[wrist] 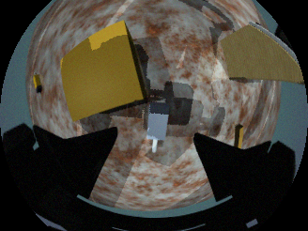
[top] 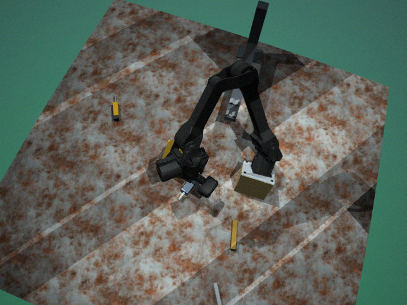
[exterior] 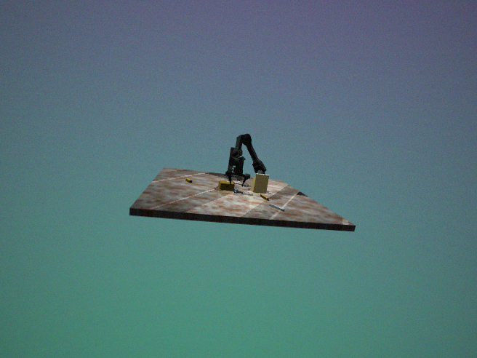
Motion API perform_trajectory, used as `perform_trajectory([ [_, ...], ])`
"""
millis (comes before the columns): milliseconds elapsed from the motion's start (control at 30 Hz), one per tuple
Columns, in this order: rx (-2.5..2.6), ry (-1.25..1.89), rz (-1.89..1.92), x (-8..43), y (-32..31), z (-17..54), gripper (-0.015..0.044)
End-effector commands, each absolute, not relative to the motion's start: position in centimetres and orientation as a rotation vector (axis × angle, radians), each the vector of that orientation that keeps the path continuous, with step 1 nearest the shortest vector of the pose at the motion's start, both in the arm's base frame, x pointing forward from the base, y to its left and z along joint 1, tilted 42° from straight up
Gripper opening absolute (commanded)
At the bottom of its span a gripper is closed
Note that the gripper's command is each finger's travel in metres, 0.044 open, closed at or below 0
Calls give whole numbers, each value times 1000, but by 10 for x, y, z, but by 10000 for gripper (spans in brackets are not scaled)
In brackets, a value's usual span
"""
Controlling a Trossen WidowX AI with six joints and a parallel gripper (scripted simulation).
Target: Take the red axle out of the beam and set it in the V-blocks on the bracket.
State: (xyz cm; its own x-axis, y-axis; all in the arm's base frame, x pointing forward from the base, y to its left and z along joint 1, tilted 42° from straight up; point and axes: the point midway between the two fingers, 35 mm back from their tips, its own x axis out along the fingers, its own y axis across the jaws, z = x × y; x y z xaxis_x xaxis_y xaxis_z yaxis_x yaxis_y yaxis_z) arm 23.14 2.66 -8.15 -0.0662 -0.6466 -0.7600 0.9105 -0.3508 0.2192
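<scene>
My gripper (exterior: 236,184) (wrist: 157,134) is open and empty, pointing down above the table. A small blue-grey block (top: 188,186) (wrist: 158,124) with a pale pin lies below, between the spread fingers in the wrist view. A yellow box (top: 167,149) (exterior: 226,185) (wrist: 103,72) stands beside it, partly hidden by the arm in the top view. A grey piece with light zigzag shapes (top: 233,105) lies under the arm and may be the bracket with the V-blocks. I cannot make out the red axle or tell which thing is the beam.
The arm stands on a tan box (top: 254,186) (exterior: 259,183) (wrist: 263,56). A yellow bar (top: 233,234) and a grey bar (top: 217,292) lie toward the front. A yellow-and-black pronged piece (top: 115,109) lies left. A dark post (top: 257,24) rises at the back.
</scene>
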Motion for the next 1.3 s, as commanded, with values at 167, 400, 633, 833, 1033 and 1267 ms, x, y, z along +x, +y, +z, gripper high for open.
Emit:
perform_trajectory([
  [167, 959, 380, -1692, 228, 17, -90, 440],
  [400, 959, 380, -1692, 228, 10, -98, 440],
  [633, 958, 380, -1692, 227, 3, -107, 440],
  [833, 958, 379, -1692, 226, -4, -114, 440],
  [1033, 957, 378, -1692, 225, -6, -116, 387],
  [1267, 957, 378, -1692, 225, -6, -116, 204],
])
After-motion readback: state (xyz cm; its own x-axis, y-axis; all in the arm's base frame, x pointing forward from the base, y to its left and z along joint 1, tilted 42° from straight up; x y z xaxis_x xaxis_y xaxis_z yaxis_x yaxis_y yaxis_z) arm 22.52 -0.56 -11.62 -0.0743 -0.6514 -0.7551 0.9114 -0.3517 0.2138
